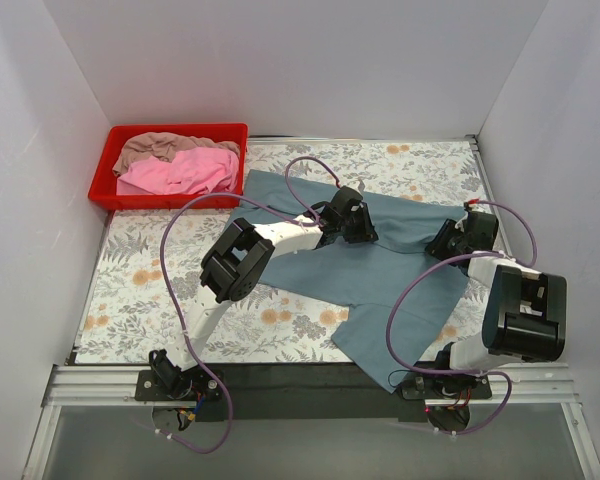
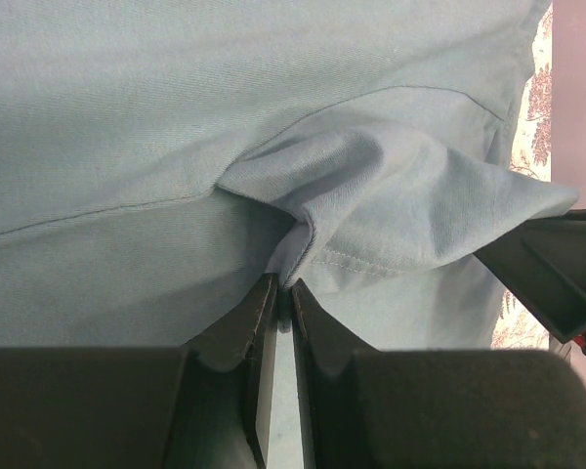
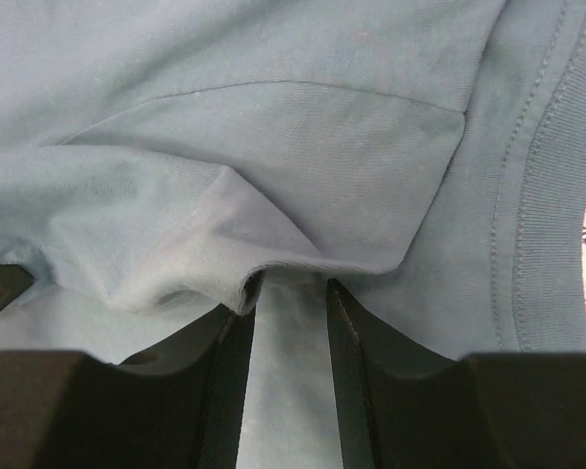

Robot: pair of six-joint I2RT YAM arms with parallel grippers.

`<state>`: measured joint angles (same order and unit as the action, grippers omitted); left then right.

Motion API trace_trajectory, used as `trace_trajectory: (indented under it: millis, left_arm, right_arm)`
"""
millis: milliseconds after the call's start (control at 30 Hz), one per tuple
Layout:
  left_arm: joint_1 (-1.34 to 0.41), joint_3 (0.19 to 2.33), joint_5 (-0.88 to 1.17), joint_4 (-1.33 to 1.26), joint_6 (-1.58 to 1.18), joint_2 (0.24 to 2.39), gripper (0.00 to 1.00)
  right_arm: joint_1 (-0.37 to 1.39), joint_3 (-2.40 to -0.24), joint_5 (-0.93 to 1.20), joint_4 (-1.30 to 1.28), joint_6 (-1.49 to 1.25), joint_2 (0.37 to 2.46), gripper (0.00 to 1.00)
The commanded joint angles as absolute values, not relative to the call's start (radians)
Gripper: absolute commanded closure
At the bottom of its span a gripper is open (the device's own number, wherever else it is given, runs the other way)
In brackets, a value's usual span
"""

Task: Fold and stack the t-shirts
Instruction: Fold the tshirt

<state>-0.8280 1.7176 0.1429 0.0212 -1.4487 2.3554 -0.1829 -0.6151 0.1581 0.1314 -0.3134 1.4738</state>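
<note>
blue-grey t-shirt (image 1: pixel 360 280) lies spread on the floral worktop (image 1: pixel 140 290); pink t-shirt (image 1: pixel 185 172) and beige t-shirt (image 1: pixel 160 147) sit in the red tray (image 1: pixel 105 190). left pincer (image 2: pixel 283 290) is clamped on a small fold of it. right pincer (image 3: pixel 285 283): jaws stand apart at a bunched fold; we cannot tell if it grips. risk: one-sided lift drags the cloth skew.

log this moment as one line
left tool: shut on blue-grey t-shirt fold | right tool: at fold, grip unclear | pink t-shirt, beige t-shirt: in red tray
</note>
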Motion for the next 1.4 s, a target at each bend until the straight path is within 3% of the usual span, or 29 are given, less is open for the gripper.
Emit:
trace_trajectory:
  millis: [0, 533, 1033, 1367]
  left_arm:
    - [-0.830, 1.720, 0.155, 0.006, -1.456, 2.329, 0.90]
    - [-0.830, 1.717, 0.170, -0.020, -1.459, 2.336, 0.90]
    - [-0.830, 1.712, 0.170, -0.020, -1.470, 2.326, 0.90]
    - [-0.828, 1.700, 0.196, -0.006, -1.479, 2.300, 0.90]
  right_arm:
    - [-0.187, -0.652, 0.166, 0.169, -0.301, 1.488, 0.58]
    - [-0.187, -0.649, 0.201, 0.232, -0.295, 1.511, 0.61]
    - [-0.190, -0.583, 0.172, 0.224, -0.313, 1.448, 0.98]
    - [-0.193, -0.583, 0.179, 0.108, -0.313, 1.345, 0.99]
